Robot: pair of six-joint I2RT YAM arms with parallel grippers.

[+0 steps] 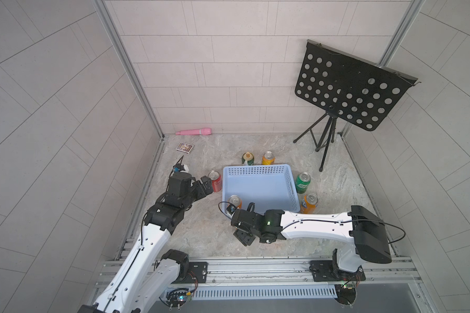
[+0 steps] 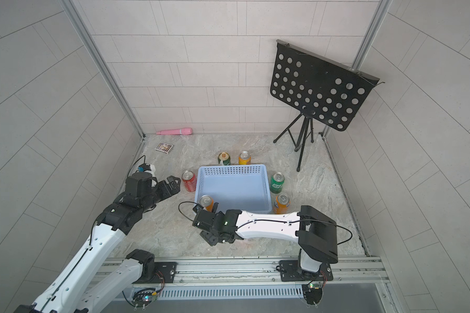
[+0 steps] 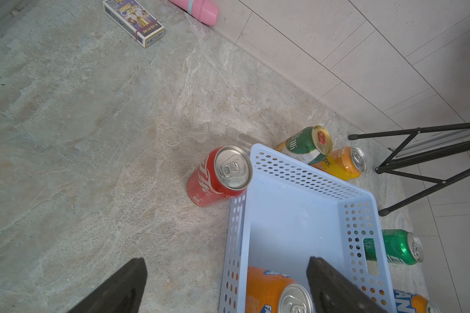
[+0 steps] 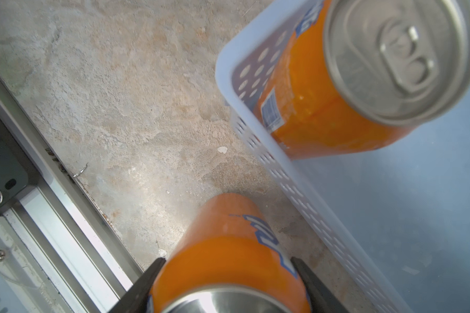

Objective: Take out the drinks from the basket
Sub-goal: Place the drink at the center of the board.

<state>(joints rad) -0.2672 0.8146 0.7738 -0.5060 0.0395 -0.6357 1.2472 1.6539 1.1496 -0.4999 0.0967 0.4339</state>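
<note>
Okay, right gripper (image 4: 225, 261) is clamped on held orange can (image 4: 223, 238), outside, just beside basket (image 4: 282, 168) wall. Left gripper (image 3: 227, 260) gapes empty. Second orange can (image 4: 337, 108) sits in the basket corner. Risk: a tilted release topples the can against the wall.

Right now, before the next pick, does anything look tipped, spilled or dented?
Nothing stands out. All cans in view stand upright, with no spill or dent showing. One orange can is in the basket, at a near corner; the right gripper is shut on a second orange can outside it.
</note>
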